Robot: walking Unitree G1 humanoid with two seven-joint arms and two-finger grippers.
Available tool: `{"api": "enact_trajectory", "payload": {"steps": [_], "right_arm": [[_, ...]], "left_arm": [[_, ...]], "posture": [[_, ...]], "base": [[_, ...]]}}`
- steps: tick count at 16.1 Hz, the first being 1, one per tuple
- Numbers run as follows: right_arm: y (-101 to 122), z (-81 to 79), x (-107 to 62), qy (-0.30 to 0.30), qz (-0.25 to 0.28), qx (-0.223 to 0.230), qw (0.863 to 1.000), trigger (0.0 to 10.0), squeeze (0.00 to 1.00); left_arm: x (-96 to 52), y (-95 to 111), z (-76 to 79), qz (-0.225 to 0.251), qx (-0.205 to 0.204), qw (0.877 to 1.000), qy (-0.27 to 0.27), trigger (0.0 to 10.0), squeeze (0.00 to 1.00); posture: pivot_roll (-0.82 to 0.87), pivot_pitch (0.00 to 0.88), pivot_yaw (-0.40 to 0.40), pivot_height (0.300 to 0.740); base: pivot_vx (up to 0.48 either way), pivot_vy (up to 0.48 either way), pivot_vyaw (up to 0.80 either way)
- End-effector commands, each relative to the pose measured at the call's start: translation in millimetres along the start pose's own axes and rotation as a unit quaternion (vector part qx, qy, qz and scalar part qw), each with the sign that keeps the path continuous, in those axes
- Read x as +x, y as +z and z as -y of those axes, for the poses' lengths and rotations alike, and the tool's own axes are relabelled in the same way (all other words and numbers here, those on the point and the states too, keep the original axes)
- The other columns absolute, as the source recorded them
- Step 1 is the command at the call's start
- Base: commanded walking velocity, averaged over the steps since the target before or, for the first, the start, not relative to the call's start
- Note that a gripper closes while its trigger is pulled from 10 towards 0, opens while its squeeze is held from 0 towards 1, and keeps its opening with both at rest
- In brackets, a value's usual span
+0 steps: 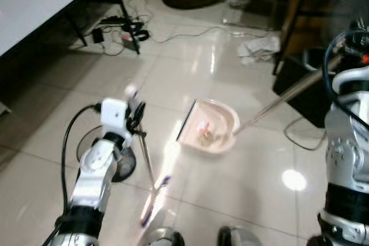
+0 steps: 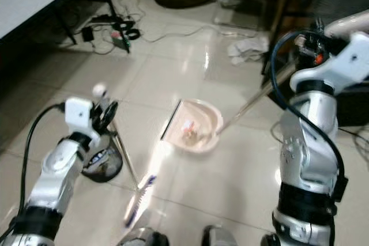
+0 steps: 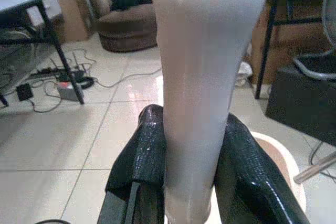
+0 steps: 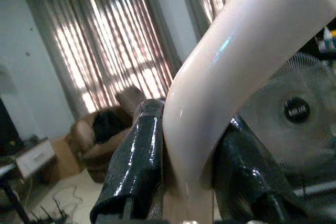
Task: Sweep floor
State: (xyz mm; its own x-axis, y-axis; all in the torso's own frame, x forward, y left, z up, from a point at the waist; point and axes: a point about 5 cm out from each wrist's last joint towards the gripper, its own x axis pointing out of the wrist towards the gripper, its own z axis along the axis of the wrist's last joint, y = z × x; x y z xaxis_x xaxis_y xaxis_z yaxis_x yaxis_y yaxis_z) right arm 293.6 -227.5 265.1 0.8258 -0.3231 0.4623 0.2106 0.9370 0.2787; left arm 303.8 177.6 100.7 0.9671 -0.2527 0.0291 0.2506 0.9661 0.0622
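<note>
Right gripper holds up dustpan (image 1: pixel 210 128); left gripper (image 1: pixel 136 116) clamps broom (image 1: pixel 151 185).

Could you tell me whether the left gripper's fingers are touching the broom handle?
Touching. In the left wrist view the two black fingers press against both sides of the pale broom handle, with no gap on either side.

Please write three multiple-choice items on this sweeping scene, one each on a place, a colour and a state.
1. Where is the dustpan?
A. on the white table
B. above the tiled floor
C. on the armchair

2. What colour is the dustpan?
A. pale pink
B. green
C. black

3. What is the left gripper doing?
A. hanging open
B. gripping a cable
C. clamping the broom handle

Answers: 1 B, it hangs above the floor tiles ahead of the robot. 2 A, its tray is pale pink. 3 C, both black fingers press the pale handle between them.
</note>
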Motion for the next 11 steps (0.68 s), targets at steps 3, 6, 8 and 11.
{"api": "enact_trajectory", "payload": {"steps": [3, 6, 8, 11], "right_arm": [[17.3, -15.3, 6.7, 0.04, 0.022, 0.014, 0.999, 10.0, 0.0], [21.2, -23.8, 13.1, 0.053, 0.02, 0.013, 0.998, 10.0, 0.0], [22.6, -25.9, 15.9, 0.056, 0.023, 0.017, 0.998, 10.0, 0.0], [23.0, -26.6, 16.9, 0.055, 0.024, 0.02, 0.998, 10.0, 0.0]], "left_arm": [[-1.7, 13.3, -4.0, 0.028, 0.026, 0.999, 0.017, 10.0, 0.0], [-1.8, 18.6, -2.3, 0.037, 0.024, 0.999, 0.03, 10.0, 0.0], [-0.5, 22.1, -1.0, 0.04, 0.023, 0.998, 0.032, 10.0, 0.0], [0.4, 22.7, -0.6, 0.04, 0.023, 0.998, 0.032, 10.0, 0.0]], "posture": [[-0.04, 0.067, 0.111, 0.74], [-0.04, 0.062, 0.106, 0.74], [-0.04, 0.054, 0.108, 0.74], [-0.04, 0.052, 0.108, 0.74]], "base": [[0.0, 0.0, 0.0], [0.0, 0.0, 0.53], [0.126, 0.0, 0.8], [0.304, 0.0, 0.8]]}}
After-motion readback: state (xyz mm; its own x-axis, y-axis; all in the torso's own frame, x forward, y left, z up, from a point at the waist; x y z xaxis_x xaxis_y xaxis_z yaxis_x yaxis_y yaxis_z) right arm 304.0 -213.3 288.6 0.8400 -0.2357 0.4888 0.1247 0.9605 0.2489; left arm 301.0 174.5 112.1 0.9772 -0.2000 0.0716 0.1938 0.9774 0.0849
